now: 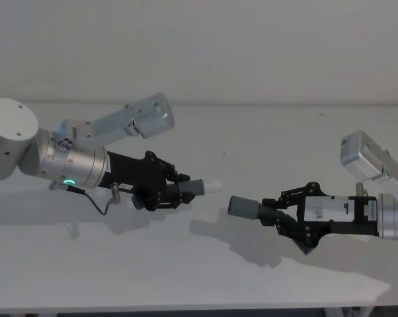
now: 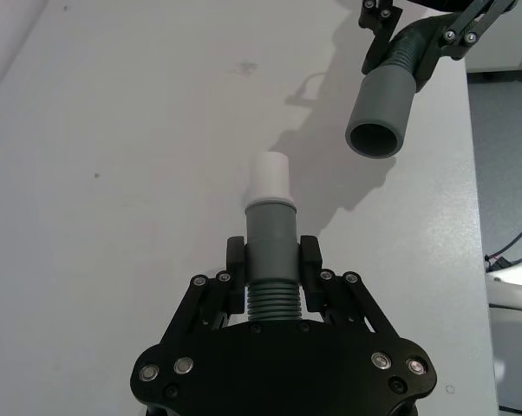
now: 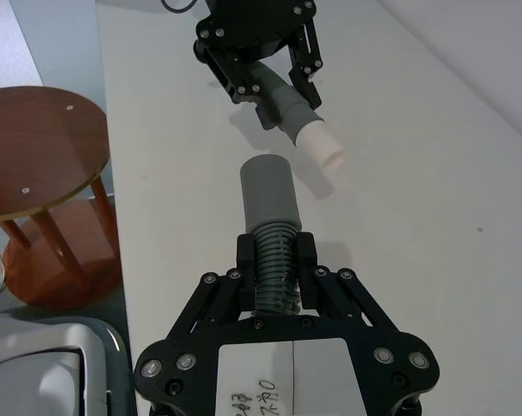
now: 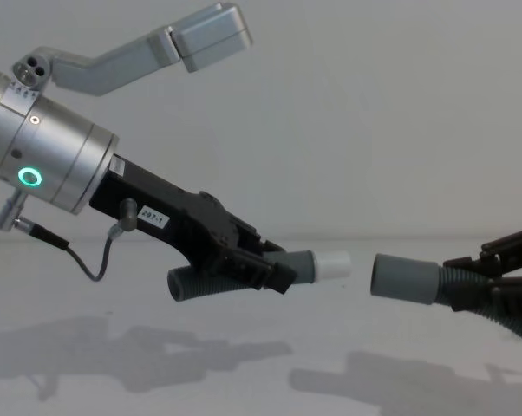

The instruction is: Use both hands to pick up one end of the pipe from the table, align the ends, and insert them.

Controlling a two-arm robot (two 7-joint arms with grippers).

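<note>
Both pipe pieces are held in the air above the white table (image 1: 252, 132). My left gripper (image 1: 174, 193) is shut on the smooth grey collar of one piece (image 1: 198, 187), which ends in a white tip (image 1: 213, 185) pointing right. My right gripper (image 1: 278, 212) is shut on the ribbed part of the other piece (image 1: 246, 207), whose grey collar opens toward the left. The two ends face each other with a small gap, the right collar slightly lower in the head view. In the left wrist view the white tip (image 2: 268, 178) points past the open collar (image 2: 381, 113). In the chest view the tip (image 4: 333, 261) and collar (image 4: 404, 278) are almost level.
A round brown wooden stool (image 3: 37, 156) stands off the table's edge, seen in the right wrist view. The table's front edge (image 1: 186, 308) runs along the bottom of the head view. Shadows of both arms lie on the table below them.
</note>
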